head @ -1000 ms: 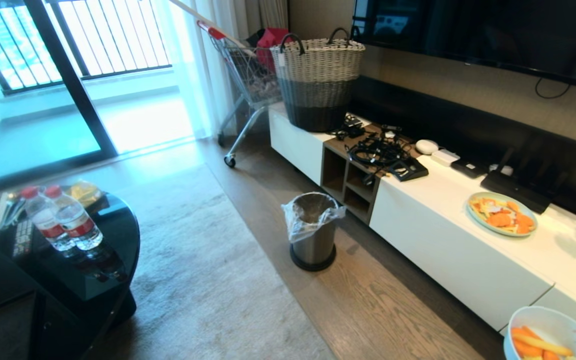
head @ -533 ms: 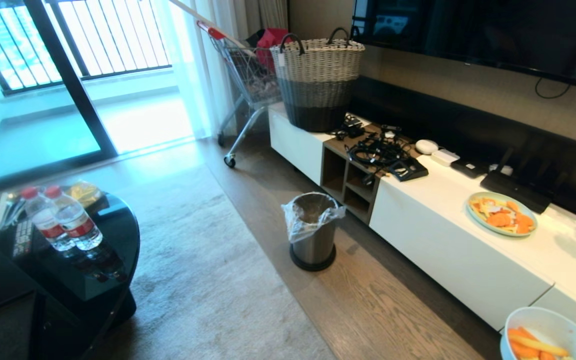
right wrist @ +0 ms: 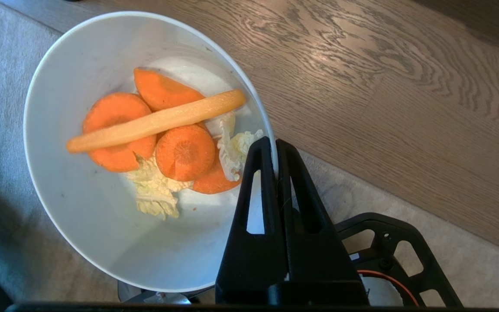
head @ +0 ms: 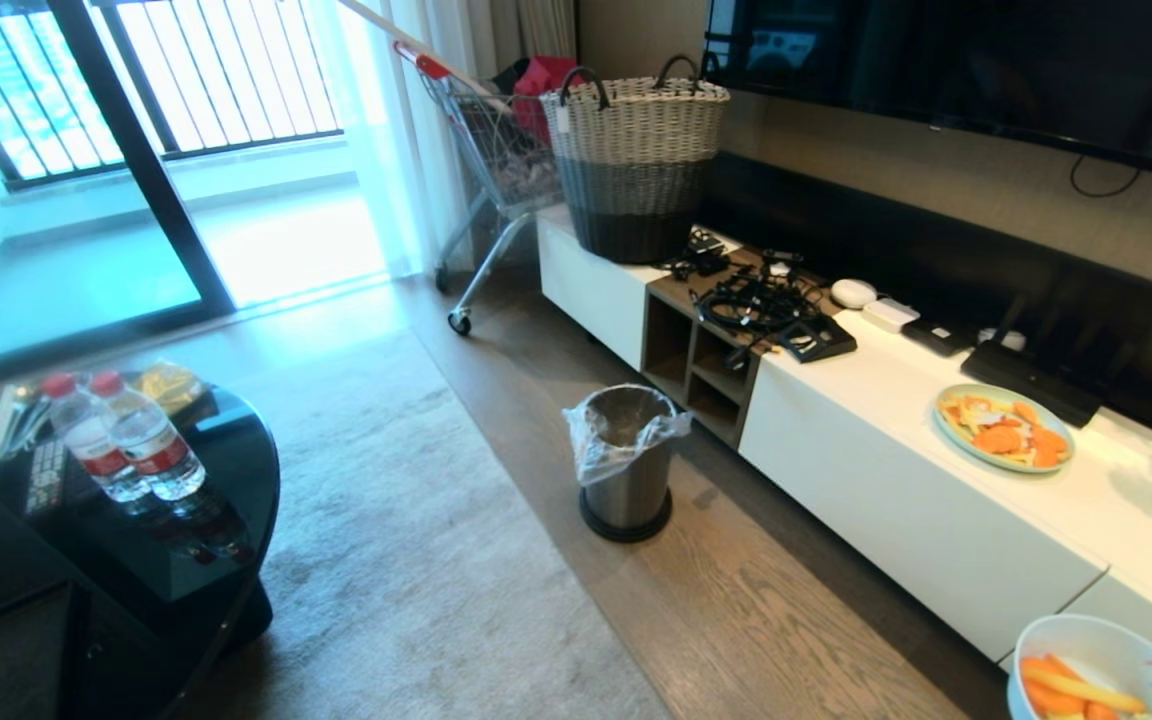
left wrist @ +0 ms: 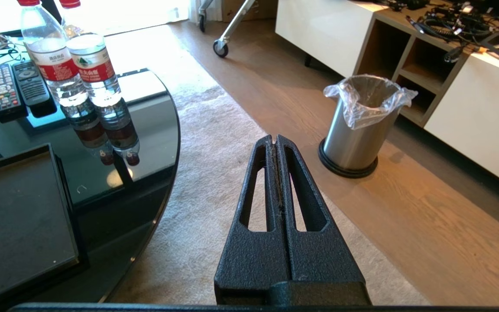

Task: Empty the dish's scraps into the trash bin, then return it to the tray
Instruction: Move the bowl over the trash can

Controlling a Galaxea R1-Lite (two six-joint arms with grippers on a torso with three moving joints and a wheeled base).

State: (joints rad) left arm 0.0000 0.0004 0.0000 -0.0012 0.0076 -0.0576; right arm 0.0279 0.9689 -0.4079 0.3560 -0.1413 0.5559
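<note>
The white dish (right wrist: 93, 208) hangs over the carpet and wood floor, with my right gripper (right wrist: 274, 145) shut on its rim. Scraps (right wrist: 163, 138) of orange carrot slices, a pale strip and cabbage bits lie inside it. In the head view the dish (head: 1106, 645) shows at the bottom right corner. The silver trash bin (head: 626, 460) with its clear plastic liner stands on the floor ahead, also in the left wrist view as the bin (left wrist: 360, 125). The black tray (left wrist: 15, 216) lies empty on the glossy black table. My left gripper (left wrist: 274, 139) is shut, empty, parked above the carpet.
Two water bottles (head: 126, 440) and remote controls (left wrist: 13, 86) stand on the black table (head: 196, 560) at the left. A pale blue plate of food (head: 1004, 428) sits on the white TV cabinet (head: 886, 500) at the right. A wicker basket (head: 636, 160) and a cart (head: 496, 150) stand behind.
</note>
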